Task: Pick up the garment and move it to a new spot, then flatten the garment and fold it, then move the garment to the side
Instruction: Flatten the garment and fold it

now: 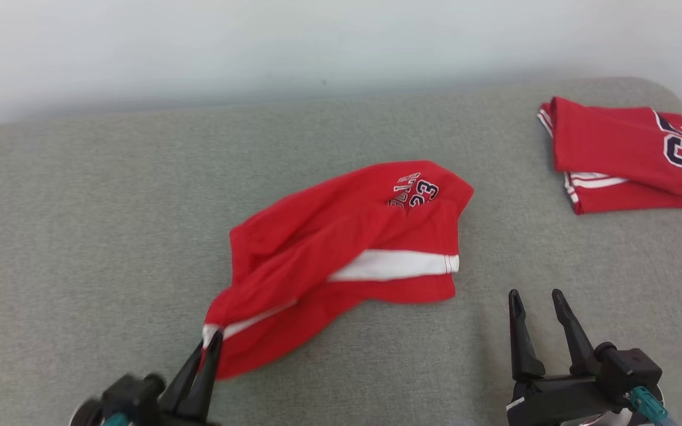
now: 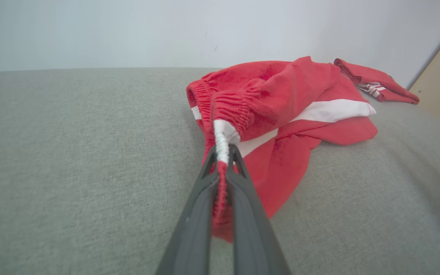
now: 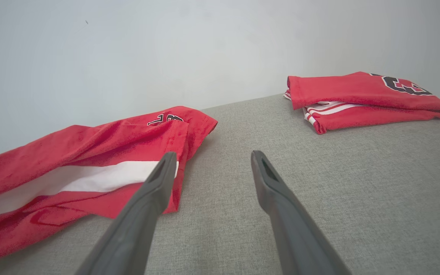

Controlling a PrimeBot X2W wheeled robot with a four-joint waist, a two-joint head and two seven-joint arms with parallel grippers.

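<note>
Caller: Where are the shorts, and who's got them?
Me: Shorts (image 1: 341, 248) sit rumpled mid-cushion (image 1: 80, 236), well apart from the folded garment (image 1: 625, 154) at far right. My left gripper (image 2: 223, 149) has its jaws pressed together on the near-left corner, with the white ribbed trim nipped right at the tips and red cloth bunched down between them
Caller: And the right?
Me: Right gripper (image 1: 535, 294) stands spread wide, holding nothing, near the hem corner (image 1: 452, 264) where the white stripe ends
Caller: How will this thing handle?
Me: Light and limp, I reckon. It's soft cloth with no stiffness, so whatever I don't hold will sag and trail. Nothing to break. The cushion looks grippy, so dragging would likely rumple the shorts more, and lifting clear seems kinder. The gathered waistband (image 2: 235, 107) is the thick part, a good bite that shouldn't slip out
Caller: So where do you grab next?
Me: I'd say that hem corner by the stripe, both layers together, a deep pinch and not a shallow nip. Catch one layer alone and the shorts would likely balloon open. With two corners held, they should hang as a sheet I can lay flat
</note>
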